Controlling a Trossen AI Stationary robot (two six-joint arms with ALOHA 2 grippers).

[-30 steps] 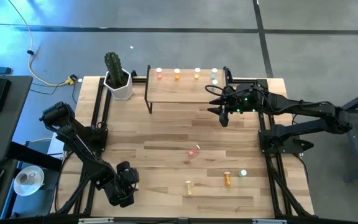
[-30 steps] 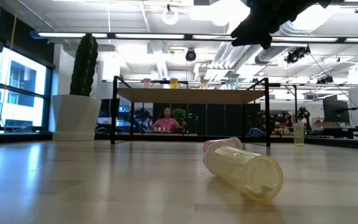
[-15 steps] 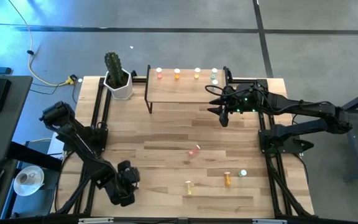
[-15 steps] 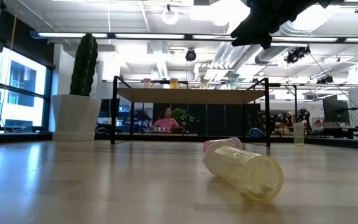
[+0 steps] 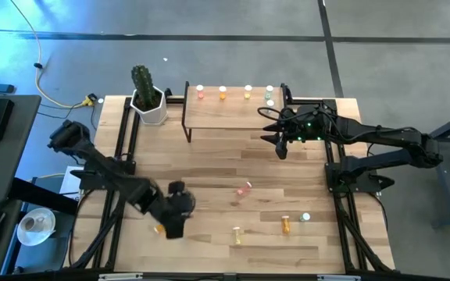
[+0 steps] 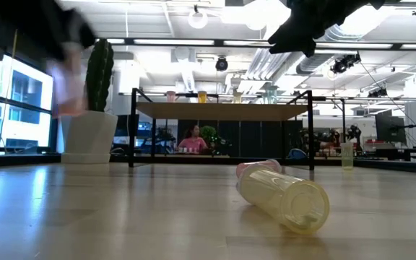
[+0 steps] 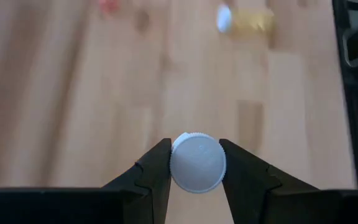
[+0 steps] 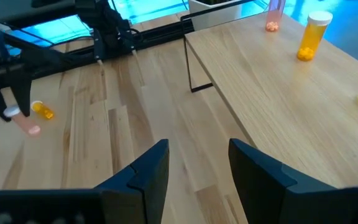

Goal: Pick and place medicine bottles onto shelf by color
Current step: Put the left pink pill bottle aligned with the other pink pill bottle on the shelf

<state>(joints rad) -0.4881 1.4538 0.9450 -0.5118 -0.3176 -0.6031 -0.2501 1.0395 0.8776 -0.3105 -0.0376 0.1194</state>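
**Left gripper clamped on a bottle over the tabletop**

High view: a light-wood tabletop (image 5: 209, 164) stands on a grey floor, a cactus pot (image 5: 148, 105) at its far left corner. The shelf (image 5: 233, 109) sits at the far edge with four medicine bottles (image 5: 223, 93) in a row along its back. The left gripper (image 5: 172, 222) hangs over the near-left part of the table with a pink bottle (image 5: 159, 229) at its tip. The right gripper (image 5: 278, 140) waits just in front of the shelf's right end. A pink bottle (image 5: 245, 188), a yellow bottle (image 5: 237, 233), an orange one and a pale green one lie loose on the near-right boards.

Low view: the yellow bottle lies on its side close by; the shelf stands behind it.

Left wrist view: both fingers (image 7: 157, 171) press a white cap (image 7: 197, 162) between them.

Right wrist view: the right gripper's fingers stand apart, holding nothing, above the boards beside the shelf.
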